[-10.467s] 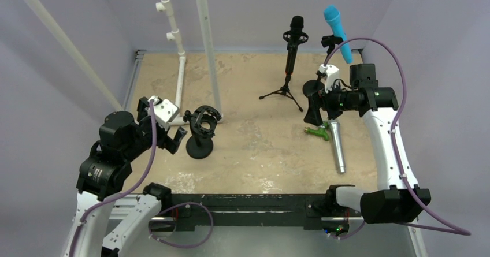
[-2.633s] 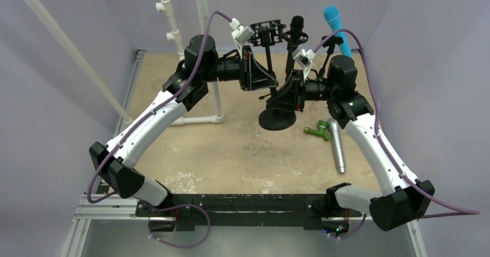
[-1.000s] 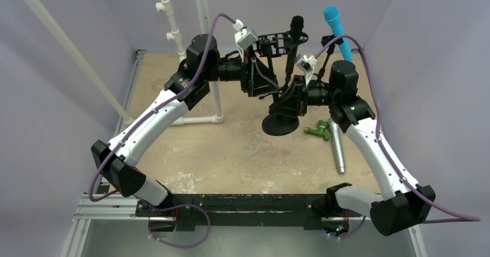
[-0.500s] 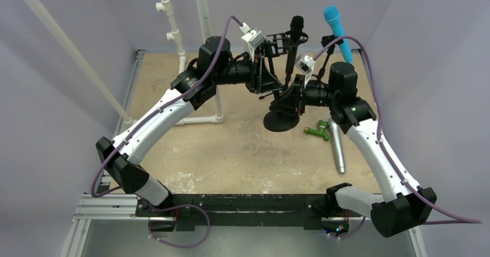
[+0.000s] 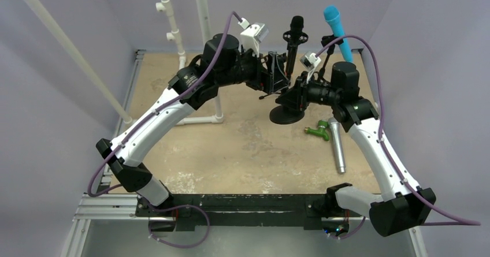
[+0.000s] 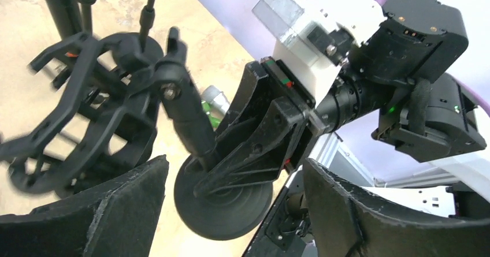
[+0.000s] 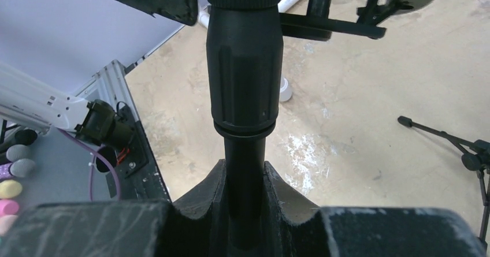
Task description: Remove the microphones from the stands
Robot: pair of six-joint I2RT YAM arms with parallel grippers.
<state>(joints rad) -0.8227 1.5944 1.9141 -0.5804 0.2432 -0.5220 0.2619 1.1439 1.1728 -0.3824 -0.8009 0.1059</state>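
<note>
My right gripper (image 5: 296, 95) is shut on the pole (image 7: 244, 95) of a black round-based stand (image 5: 287, 115) and holds it tilted above the table. The stand's shock mount (image 6: 86, 112) carries no microphone. My left gripper (image 5: 277, 72) is open and faces the stand, with the mount just beyond its left finger and the base (image 6: 222, 202) showing through the gap. A black microphone (image 5: 296, 25) sits upright in a tripod stand at the back. A blue microphone (image 5: 337, 29) sits in a stand at the back right.
A silver metal tube and a green tap lie on the table right of the lifted stand. White pipes (image 5: 205, 49) rise at the back left. One tripod leg (image 7: 445, 138) reaches toward the held stand.
My left gripper closed briefly, then opened wide. The left arm has stretched further right. The shock mount has risen from low at the left to level with the left fingers, and the stand has shifted right.
</note>
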